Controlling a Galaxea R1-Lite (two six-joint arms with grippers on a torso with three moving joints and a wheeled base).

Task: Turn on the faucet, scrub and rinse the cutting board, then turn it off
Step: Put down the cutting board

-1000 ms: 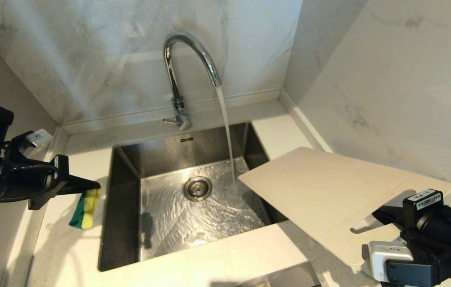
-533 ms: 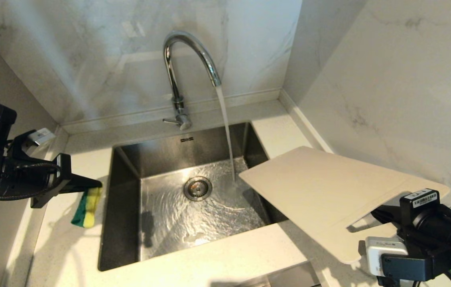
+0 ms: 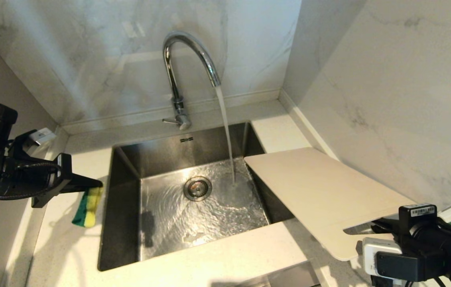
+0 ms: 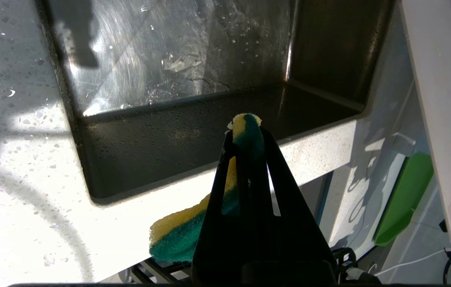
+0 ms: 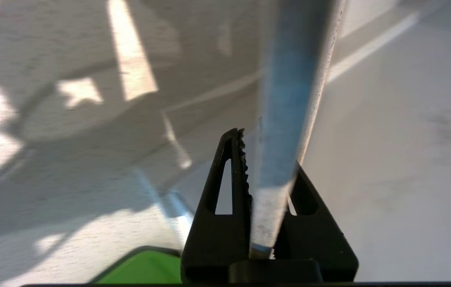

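White speckled surface (image 3: 217, 255) surrounds a steel sink (image 3: 123, 207), with marble walls behind it. Water runs from the chrome faucet (image 3: 187, 44) into the basin, just beside the cutting board (image 3: 321, 191). This board lies tilted over the right edge of the sink, one corner above the basin. The right gripper (image 5: 267, 159) holds the board by its near end, the fingers clamped on its thin edge. The left gripper (image 4: 249, 135) hangs over the surface left of the sink, fingers pressed together on a green-and-yellow sponge (image 3: 87, 207).
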